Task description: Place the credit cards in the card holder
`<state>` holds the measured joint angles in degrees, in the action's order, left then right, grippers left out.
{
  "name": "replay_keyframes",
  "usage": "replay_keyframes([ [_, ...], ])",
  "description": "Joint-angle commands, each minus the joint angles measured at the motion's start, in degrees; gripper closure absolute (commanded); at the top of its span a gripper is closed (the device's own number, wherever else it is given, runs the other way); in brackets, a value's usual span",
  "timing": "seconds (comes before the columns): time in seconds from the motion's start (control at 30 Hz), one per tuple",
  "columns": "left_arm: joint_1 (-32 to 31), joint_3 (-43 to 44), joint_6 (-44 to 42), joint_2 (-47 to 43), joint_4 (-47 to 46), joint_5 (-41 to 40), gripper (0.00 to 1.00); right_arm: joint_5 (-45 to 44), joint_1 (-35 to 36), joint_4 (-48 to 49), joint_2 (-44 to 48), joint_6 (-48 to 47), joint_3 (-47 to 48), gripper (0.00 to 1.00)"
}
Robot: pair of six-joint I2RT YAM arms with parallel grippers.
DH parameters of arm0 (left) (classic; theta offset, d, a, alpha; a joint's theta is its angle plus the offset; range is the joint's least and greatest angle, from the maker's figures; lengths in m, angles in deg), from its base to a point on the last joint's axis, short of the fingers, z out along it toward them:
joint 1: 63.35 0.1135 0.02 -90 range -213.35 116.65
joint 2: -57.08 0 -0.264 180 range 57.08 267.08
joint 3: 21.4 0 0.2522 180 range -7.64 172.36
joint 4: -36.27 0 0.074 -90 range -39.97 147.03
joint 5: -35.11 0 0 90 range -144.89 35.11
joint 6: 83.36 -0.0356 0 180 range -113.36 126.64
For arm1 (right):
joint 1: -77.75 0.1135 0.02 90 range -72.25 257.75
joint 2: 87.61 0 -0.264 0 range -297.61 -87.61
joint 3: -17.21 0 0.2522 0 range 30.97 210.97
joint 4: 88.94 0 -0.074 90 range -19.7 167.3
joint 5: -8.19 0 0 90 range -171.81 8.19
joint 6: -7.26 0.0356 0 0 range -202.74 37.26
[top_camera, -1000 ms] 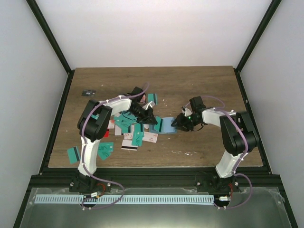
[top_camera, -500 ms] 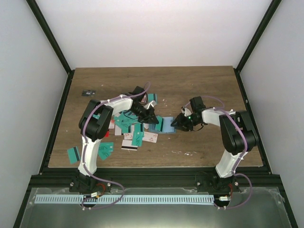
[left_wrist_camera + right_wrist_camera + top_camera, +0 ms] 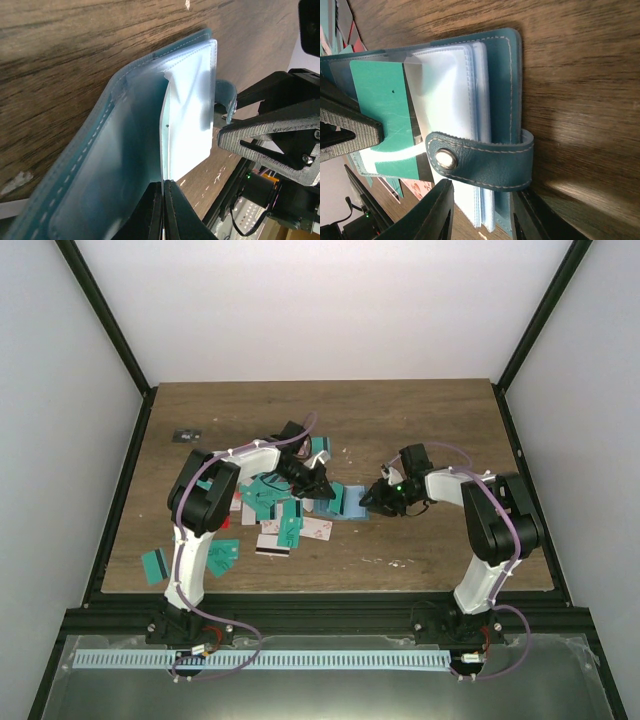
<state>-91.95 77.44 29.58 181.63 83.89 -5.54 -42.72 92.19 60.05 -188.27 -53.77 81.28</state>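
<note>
A brown wooden surface [image 3: 400,420] sits inside white walls [image 3: 300,300] with black corner posts [image 3: 105,315]. Loose credit cards [image 3: 268,502] lie scattered left of centre. The card holder [image 3: 501,75] lies open mid-surface, between both arms. The right tool [image 3: 482,200] grips its strap edge, one finger on either side of the pages. The left tool [image 3: 163,200], nearly closed, pinches a teal card [image 3: 377,100] that is partly inside a clear pocket.

free table [image 3: 420,420] beyond scattered credit cards [image 3: 287,528]
</note>
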Motion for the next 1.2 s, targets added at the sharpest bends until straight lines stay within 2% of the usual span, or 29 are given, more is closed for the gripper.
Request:
replay_keyframes([
  [0.0,-0.4,0.8,1.0,1.6,-2.1,-1.0,0.96,0.0,-0.1,0.8,-1.5,-0.4,-1.2,0.66],
  [0.53,-2.0,-2.4,4.8,2.1,-7.1,-1.9,0.96,1.7,-0.1,2.1,-2.7,0.8,-1.0,0.67],
  [1.17,-3.4,-0.7,3.0,4.6,-5.5,0.0,0.96,3.2,-0.1,3.5,-3.5,1.2,0.6,0.68],
])
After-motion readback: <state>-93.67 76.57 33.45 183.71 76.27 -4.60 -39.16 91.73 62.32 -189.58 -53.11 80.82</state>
